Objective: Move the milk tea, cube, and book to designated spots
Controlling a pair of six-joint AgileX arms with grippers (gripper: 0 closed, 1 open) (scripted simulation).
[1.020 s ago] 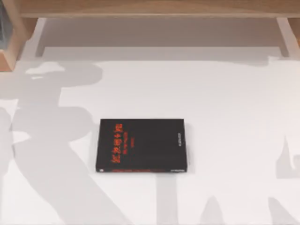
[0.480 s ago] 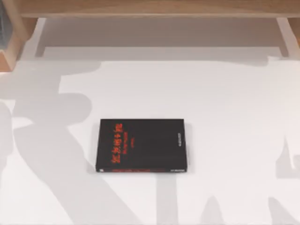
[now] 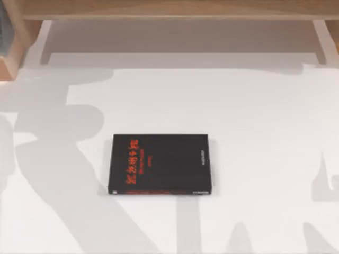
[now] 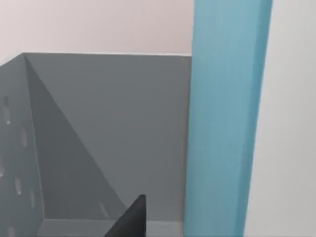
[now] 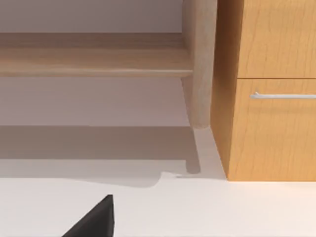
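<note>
Something light blue stands upright against a white wall, beside a grey perforated holder [image 4: 98, 123]. A dark part of my left gripper [image 4: 131, 222] pokes in close to the holder's floor, just beside the light blue thing; whether it touches that thing I cannot tell. A dark tip of my right gripper [image 5: 94, 219] hangs over the white table, facing the wooden furniture at the back. The milk tea and the cube are out of view.
A black book with red lettering [image 3: 161, 164] lies flat mid-table. A wooden shelf [image 3: 169, 9] spans the back, with a wooden compartment [image 3: 10, 47] at the left. A drawer cabinet [image 5: 271, 123] with a metal handle [image 5: 284, 95] stands by a shelf post [image 5: 200, 64].
The left arm's shadow on the table's left side has shifted a little. The black book has not moved.
</note>
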